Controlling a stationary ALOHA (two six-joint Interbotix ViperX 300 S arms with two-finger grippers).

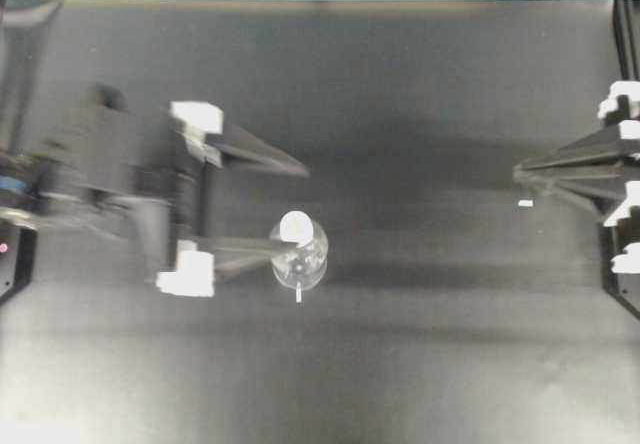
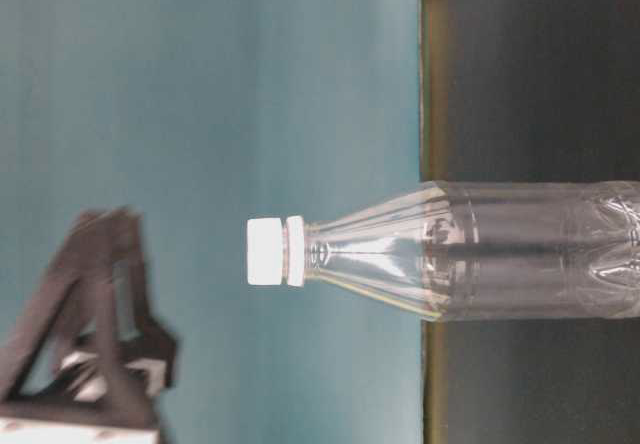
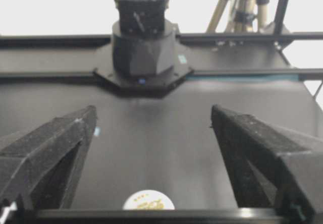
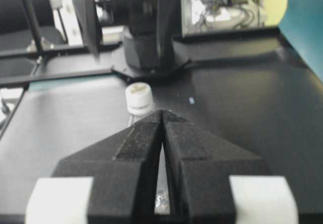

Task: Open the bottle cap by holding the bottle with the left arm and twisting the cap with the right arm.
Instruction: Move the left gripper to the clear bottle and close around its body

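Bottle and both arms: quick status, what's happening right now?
Left tool open, above the bottle, no grip. Right tool shut, empty, far off. Cap on. Nothing between.

Robotics lab. Two black arms face each other across a black bench point(image 1: 400, 364) backed by a teal screen point(image 2: 200, 84); a tripod point(image 3: 242, 4) stands beyond the bench frame, and loose cables and equipment point(image 4: 222, 7) crowd the background.

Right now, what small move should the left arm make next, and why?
Probably lower the left gripper until the bottle sits between its fingers, then close. The jaws are wide open, one finger lies over the bottle, and the bottle cap is still on.
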